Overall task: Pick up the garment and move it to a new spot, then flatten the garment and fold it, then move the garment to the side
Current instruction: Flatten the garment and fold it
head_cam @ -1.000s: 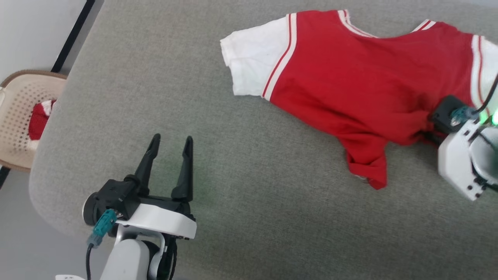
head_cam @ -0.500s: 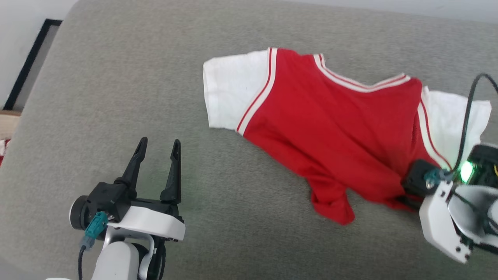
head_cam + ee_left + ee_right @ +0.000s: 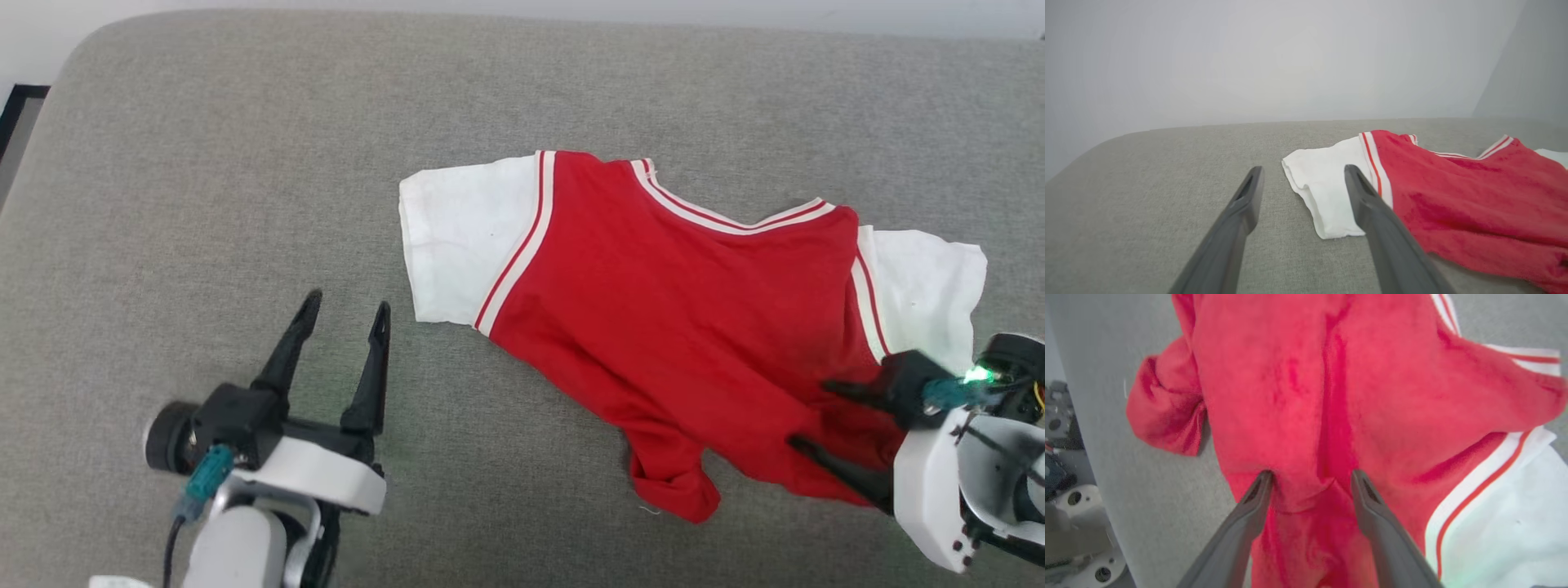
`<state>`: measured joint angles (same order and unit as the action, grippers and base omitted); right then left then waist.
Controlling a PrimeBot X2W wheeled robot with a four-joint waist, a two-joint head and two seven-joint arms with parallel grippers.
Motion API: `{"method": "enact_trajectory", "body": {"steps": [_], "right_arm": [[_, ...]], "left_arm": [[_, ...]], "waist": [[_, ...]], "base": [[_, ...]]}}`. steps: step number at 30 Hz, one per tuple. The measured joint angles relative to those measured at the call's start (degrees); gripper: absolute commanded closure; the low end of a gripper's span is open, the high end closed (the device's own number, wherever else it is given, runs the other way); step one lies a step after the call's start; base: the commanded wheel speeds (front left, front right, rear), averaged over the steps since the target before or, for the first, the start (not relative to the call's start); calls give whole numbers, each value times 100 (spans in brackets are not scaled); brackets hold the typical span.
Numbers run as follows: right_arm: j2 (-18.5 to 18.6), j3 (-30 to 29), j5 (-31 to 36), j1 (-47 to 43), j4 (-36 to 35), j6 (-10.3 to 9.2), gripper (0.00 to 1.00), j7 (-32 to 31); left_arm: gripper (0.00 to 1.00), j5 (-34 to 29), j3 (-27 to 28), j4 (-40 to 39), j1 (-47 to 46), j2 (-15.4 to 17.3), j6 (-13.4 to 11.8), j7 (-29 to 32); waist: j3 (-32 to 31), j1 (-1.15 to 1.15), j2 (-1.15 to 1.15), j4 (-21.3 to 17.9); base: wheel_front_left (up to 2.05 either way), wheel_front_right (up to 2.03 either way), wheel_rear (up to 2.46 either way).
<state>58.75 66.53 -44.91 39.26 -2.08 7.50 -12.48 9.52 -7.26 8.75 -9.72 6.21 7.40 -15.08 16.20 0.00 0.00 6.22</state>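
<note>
Item: red jersey (image 3: 678,327), rumpled on grey cushion (image 3: 204,163), right of centre, both white sleeves spread in head view. Right gripper (image 3: 808,414): jaws apart, tips on lower red fabric; right wrist view shows raised crease (image 3: 1331,416) running between fingers. Left gripper (image 3: 346,304): jaws apart, empty, near white sleeve (image 3: 1327,192); left wrist view adds pale wall (image 3: 1290,61) behind.

Garment (image 3: 678,343) on grey upholstered surface (image 3: 245,163)
</note>
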Motion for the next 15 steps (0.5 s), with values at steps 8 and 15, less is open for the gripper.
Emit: {"method": "enact_trajectory", "body": {"steps": [8, 15], "right_arm": [[-531, -1703, 182, -1144, 354, 0, 0, 1216], [-1380, -3472, 578, -2228, 397, 0, 0, 1923]], "left_arm": [[0, 386, -1065, 436, -1021, 1270, 11, 182], [0, 1215, -2069, 625, -2398, 2526, 15, 975]], "waist": [[-34, 0, 0, -264], [13, 0, 0, -813]], "base": [[0, 0, 0], [0, 0, 0]]}}
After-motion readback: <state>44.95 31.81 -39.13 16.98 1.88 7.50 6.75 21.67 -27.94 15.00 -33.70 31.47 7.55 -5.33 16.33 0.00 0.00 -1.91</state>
